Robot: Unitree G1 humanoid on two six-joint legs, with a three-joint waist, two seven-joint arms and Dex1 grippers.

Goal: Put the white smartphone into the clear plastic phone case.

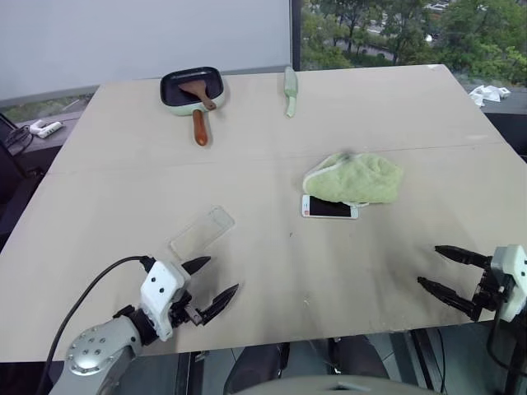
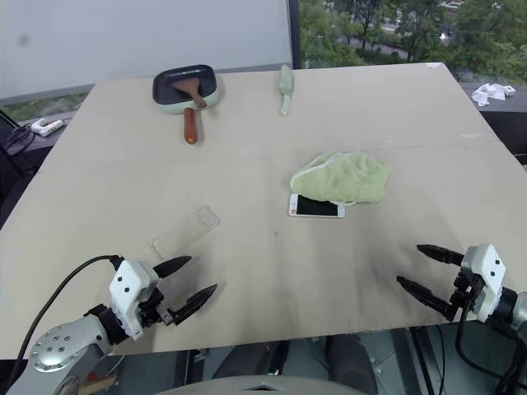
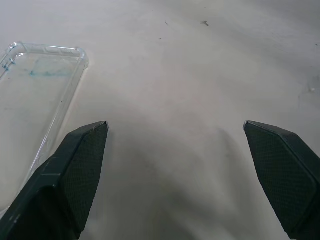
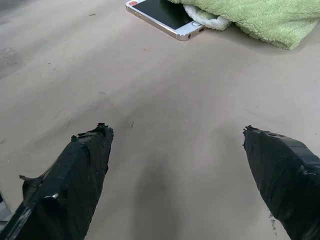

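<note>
Both grippers gape empty: the case point(image 1: 202, 232) lies just beyond the left gripper point(image 1: 216, 285), the phone point(image 1: 329, 207) well beyond the right gripper point(image 1: 440, 269).

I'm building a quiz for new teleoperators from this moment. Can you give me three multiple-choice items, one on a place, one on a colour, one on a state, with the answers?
1. Where does the white smartphone lie?
A. Inside the clear plastic phone case
B. Against the near edge of the green cloth
C. In the pan

2. What colour is the cloth?
A. Light green
B. Red
C. Dark blue

3. How do the two grippers stand?
A. Both open and empty
B. Left shut on the case
C. Right shut on the phone

Answers:
1 B: the phone sits on the table touching the cloth, far from the clear plastic phone case.
2 A: the towel is pale green.
3 A: the left gripper and right gripper both show spread fingers with nothing between.
</note>
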